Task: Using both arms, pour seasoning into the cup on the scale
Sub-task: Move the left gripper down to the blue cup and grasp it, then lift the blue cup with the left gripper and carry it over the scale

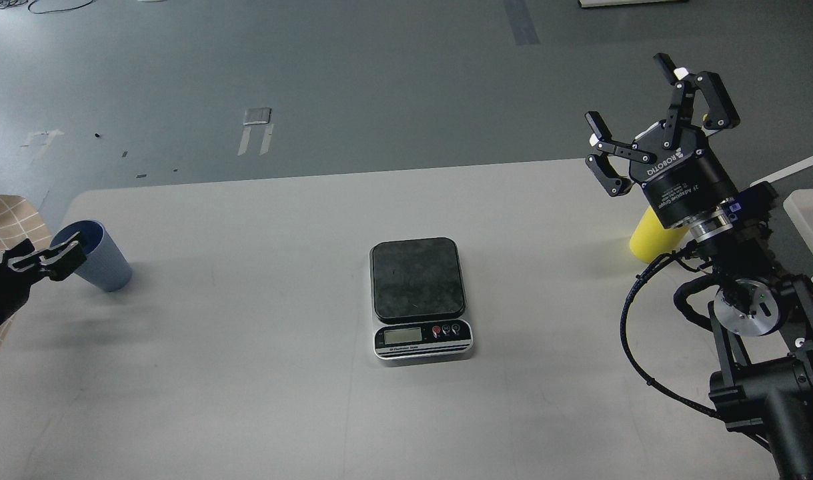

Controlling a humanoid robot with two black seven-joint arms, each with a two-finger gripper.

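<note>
Two arms, one pour: nothing is on the scale plate yet.
Bottle (648, 241): yellow, at the table's right side, mostly hidden behind the right pincer's wrist; cap and nozzle not visible.
Cup (101, 261): light blue, at the far left of the table, upright, well apart from the scale.
Scale (419, 299): centre of table, dark plate bare, display unreadable.
Left pincer (65, 252): at the cup's rim, open, both fingers still outside; not gripping yet.
Right pincer (646, 120): fingers spread wide, holding nothing, raised above the bottle and pointing away from it.
Table (246, 400): pale, plain.
Risk 1: a rim pinch is weak; the cup could slip or tip while carried to the plate.
Risk 2: cup set off-centre on the plate may topple.
Risk 3: right pincer must reorient to take the bottle; its wrist sits close enough to knock it over.
Risk 4: a hard squeeze could squirt seasoning early.
</note>
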